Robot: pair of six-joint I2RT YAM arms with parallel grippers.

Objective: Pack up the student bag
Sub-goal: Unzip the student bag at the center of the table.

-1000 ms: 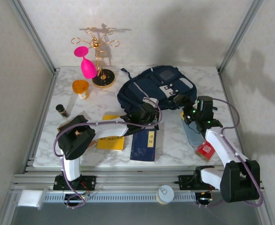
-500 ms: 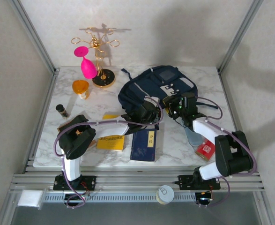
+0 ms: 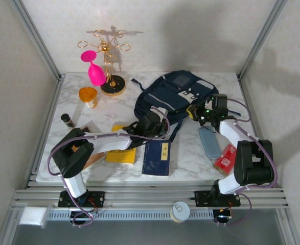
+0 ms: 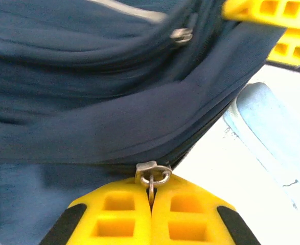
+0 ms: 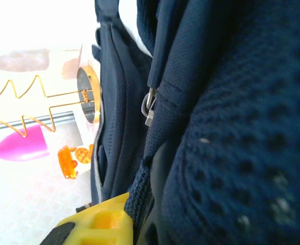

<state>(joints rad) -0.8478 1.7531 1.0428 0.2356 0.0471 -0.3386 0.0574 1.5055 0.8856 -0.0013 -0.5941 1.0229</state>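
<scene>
We see the left gripper (image 4: pixel 151 193) pinched on a zip pull (image 4: pixel 154 175) of the bag (image 3: pixel 171 93) — the right gripper (image 3: pixel 194 112) narrow, seemingly nipping its fabric.

The student bag (image 3: pixel 175 94) is showing navy blue fabric with pale trim stripes, a white patch and a square grey patch; its zip pull (image 4: pixel 154 176) is gleaming silver, and the left fingers (image 4: pixel 116 217) are showing bright yellow with black pads. The table (image 3: pixel 190 158) is showing white marble with grey veining. At the far left a glass (image 3: pixel 95 73) is glowing pink, a rack (image 3: pixel 109 56) gold and a cup (image 3: pixel 88 95) orange, while nearer a yellow book (image 3: pixel 120 155), a navy book (image 3: pixel 157 158), a pale blue case (image 3: pixel 209 142) and a red packet (image 3: pixel 224 159) are showing.
</scene>
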